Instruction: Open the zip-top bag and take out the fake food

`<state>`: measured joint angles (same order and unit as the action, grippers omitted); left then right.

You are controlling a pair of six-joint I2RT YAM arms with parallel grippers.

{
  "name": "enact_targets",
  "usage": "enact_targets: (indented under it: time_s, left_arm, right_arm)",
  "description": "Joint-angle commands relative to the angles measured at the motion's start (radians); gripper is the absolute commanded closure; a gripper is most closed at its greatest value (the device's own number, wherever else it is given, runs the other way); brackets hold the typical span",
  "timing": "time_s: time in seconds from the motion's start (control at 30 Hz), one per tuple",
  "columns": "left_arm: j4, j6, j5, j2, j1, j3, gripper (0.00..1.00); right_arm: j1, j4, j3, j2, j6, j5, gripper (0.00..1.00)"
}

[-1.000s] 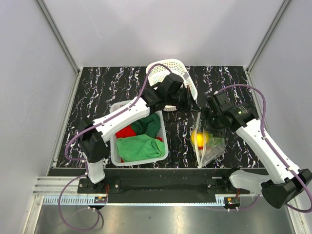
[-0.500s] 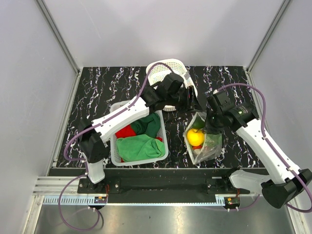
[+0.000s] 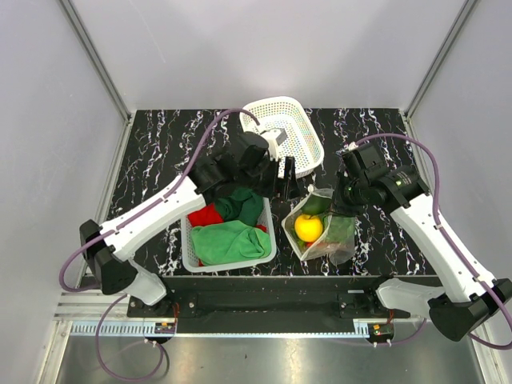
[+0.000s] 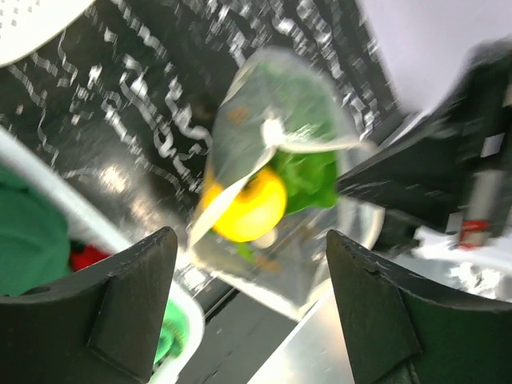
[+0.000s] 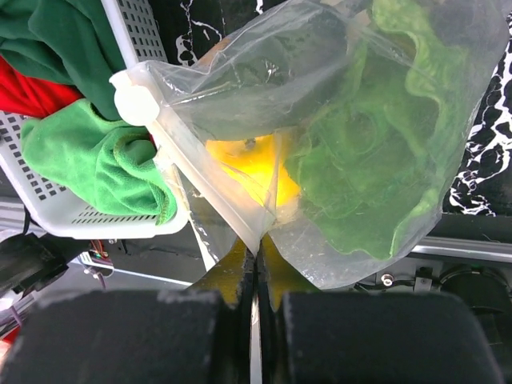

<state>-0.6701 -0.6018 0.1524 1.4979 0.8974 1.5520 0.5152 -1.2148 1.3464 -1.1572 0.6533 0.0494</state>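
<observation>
The clear zip-top bag [image 3: 322, 232] hangs just right of the cloth basket, and my right gripper [image 3: 342, 205] is shut on a fold of its plastic. In the right wrist view the jaws [image 5: 258, 250] pinch the film below a yellow ball [image 5: 250, 166] and green lettuce [image 5: 376, 160]; the bag's white slider [image 5: 133, 104] sits at its upper left corner. My left gripper [image 3: 284, 181] stands open a little left of the bag, holding nothing. In the left wrist view the bag [image 4: 280, 152] with the yellow ball [image 4: 250, 210] and lettuce [image 4: 310, 178] lies ahead of the open fingers [image 4: 140, 300].
A white perforated basket [image 3: 186, 240] holding green cloths [image 3: 230, 240] and a red cloth [image 3: 205, 216] stands left of the bag. A second white basket [image 3: 308, 140], tilted, is at the back. The table's front edge and metal rail run just below the bag.
My left gripper opened, came off the bag's top and drew back to the left. My right gripper shut on the bag. The bag shifted left.
</observation>
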Motion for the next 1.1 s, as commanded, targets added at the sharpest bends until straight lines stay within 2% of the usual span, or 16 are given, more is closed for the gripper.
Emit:
enact_targets:
  time_s: [0.0, 0.1, 0.3, 0.37, 0.47, 0.5, 0.53, 0.57, 0.6, 0.67, 0.73, 0.8, 0.87, 0.93, 1.07]
  left_arm:
    - [-0.022, 0.071, 0.048, 0.059, -0.002, -0.040, 0.22]
    - [-0.052, 0.080, 0.085, 0.122, -0.002, -0.040, 0.26]
    - [-0.037, 0.071, 0.122, 0.157, 0.000, -0.095, 0.26]
    - [-0.039, 0.073, 0.137, 0.174, -0.002, -0.095, 0.29]
    - [-0.029, 0.068, 0.183, 0.209, -0.002, -0.089, 0.46]
    - [-0.026, 0.069, 0.194, 0.222, -0.003, -0.075, 0.67]
    - [-0.025, 0.071, 0.209, 0.225, -0.005, -0.064, 0.80]
    - [-0.026, 0.066, 0.207, 0.216, -0.008, -0.056, 0.92]
    - [-0.026, 0.059, 0.199, 0.202, -0.014, -0.044, 0.98]
    - [-0.026, 0.057, 0.177, 0.164, -0.018, -0.026, 1.00]
    - [-0.037, 0.050, 0.180, 0.137, -0.026, -0.001, 1.00]
    - [-0.037, 0.016, 0.197, 0.099, -0.032, 0.003, 1.00]
    - [-0.036, -0.033, 0.205, 0.064, -0.032, -0.001, 1.00]
    - [-0.026, -0.081, 0.216, 0.042, -0.032, -0.021, 1.00]
    - [0.003, -0.144, 0.228, -0.004, -0.032, -0.055, 1.00]
  right_arm:
    - [0.006, 0.038, 0.042, 0.027, 0.020, 0.032, 1.00]
    - [0.006, 0.040, 0.034, 0.039, 0.022, 0.038, 1.00]
    - [0.005, 0.038, 0.027, 0.053, 0.022, 0.047, 1.00]
    - [0.005, 0.038, 0.026, 0.054, 0.017, 0.050, 1.00]
    - [0.005, 0.043, 0.026, 0.054, 0.013, 0.050, 1.00]
    - [0.005, 0.044, 0.025, 0.053, 0.009, 0.050, 1.00]
    - [0.003, 0.046, 0.026, 0.051, 0.005, 0.050, 1.00]
    - [0.003, 0.050, 0.028, 0.047, -0.006, 0.049, 1.00]
    - [0.003, 0.051, 0.034, 0.041, -0.012, 0.041, 1.00]
    - [0.002, 0.047, 0.042, 0.022, -0.032, 0.035, 1.00]
    - [0.002, 0.041, 0.060, 0.005, -0.043, 0.043, 0.93]
    - [0.002, 0.025, 0.075, -0.024, -0.063, 0.050, 0.81]
    - [0.002, -0.014, 0.114, -0.058, -0.084, 0.046, 0.77]
    - [0.002, -0.048, 0.143, -0.082, -0.095, 0.011, 0.63]
    - [0.002, -0.115, 0.226, -0.085, -0.122, -0.036, 0.50]
